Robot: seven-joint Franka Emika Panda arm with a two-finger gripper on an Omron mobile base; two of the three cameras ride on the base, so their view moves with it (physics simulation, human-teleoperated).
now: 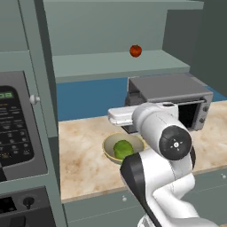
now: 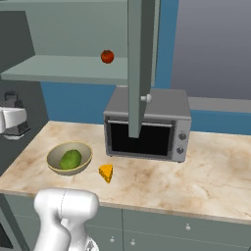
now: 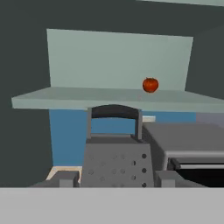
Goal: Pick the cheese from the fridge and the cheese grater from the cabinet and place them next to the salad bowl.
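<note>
In the hand view, the dark grey cheese grater (image 3: 116, 164) with its loop handle up stands between my gripper's (image 3: 116, 178) two fingertips, which are shut on it. The hand (image 1: 120, 116) hangs above the counter just behind the salad bowl (image 1: 107, 142), a beige bowl holding green lettuce (image 1: 123, 149). The yellow-orange cheese (image 2: 106, 172) lies on the counter just right of the salad bowl (image 2: 53, 156). The grey-green cabinet (image 1: 119, 62) is open above. The fridge is out of view.
A small red fruit (image 1: 135, 50) sits on the cabinet shelf. A grey toaster oven (image 2: 147, 125) stands at the back of the marble counter (image 2: 206, 171). The open cabinet door (image 2: 139, 63) hangs in front of it. An oven panel (image 1: 15, 128) is at the left.
</note>
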